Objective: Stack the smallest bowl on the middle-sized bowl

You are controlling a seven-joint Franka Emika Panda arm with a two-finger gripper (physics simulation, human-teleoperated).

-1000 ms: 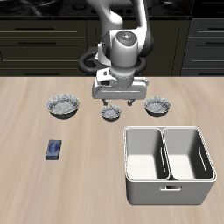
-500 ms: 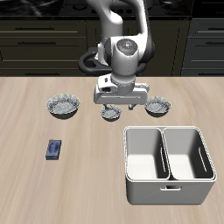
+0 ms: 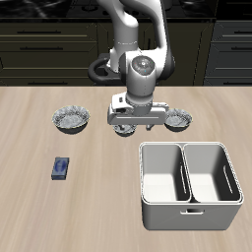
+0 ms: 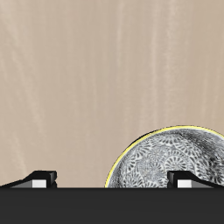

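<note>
The smallest bowl (image 3: 123,131) sits mid-table, partly hidden under my gripper (image 3: 128,124). The middle-sized bowl (image 3: 178,120) stands beside it, apart and uncovered. My gripper is open and low over the smallest bowl. In the wrist view my gripper (image 4: 114,179) straddles that bowl's rim. One fingertip (image 4: 188,178) is over the patterned bowl (image 4: 166,157), and the other (image 4: 39,178) is over bare table. Nothing is held.
The largest bowl (image 3: 72,119) stands on the other side of the smallest. A white two-compartment caddy (image 3: 144,187) sits nearer the table's front edge. A small blue object (image 3: 61,168) lies on the table in front of the largest bowl.
My gripper has come down toward the smallest bowl and shifted slightly toward the middle-sized bowl. The bowls have not moved.
</note>
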